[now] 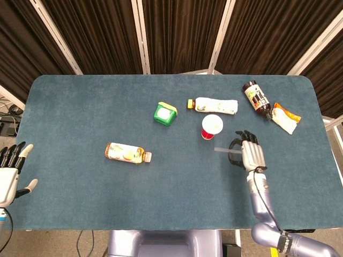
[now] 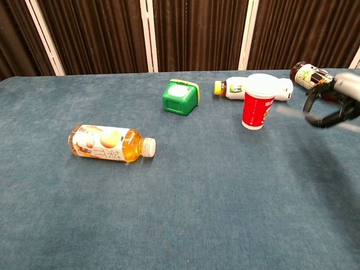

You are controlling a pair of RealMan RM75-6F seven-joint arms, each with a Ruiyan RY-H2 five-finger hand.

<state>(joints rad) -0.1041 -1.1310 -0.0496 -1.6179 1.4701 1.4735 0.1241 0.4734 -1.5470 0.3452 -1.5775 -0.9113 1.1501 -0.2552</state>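
My right hand [image 1: 249, 155] [image 2: 337, 101] is raised above the blue table [image 1: 80, 107], fingers curled around a thin clear straw [image 1: 221, 149] [image 2: 289, 111]. The straw sticks out leftward from the hand, level with the upper part of a red paper cup [image 1: 211, 127] [image 2: 257, 102], which stands upright just left of the hand. The straw looks blurred in the chest view. My left hand [image 1: 9, 174] hangs off the table's left front corner, fingers spread and empty; only the head view shows it.
A white bottle [image 1: 215, 105] lies behind the cup. A green container [image 1: 165, 113] sits left of it. An orange juice bottle [image 1: 127, 153] lies left of centre. At the back right lie a dark bottle [image 1: 255, 97] and a snack packet [image 1: 285, 117].
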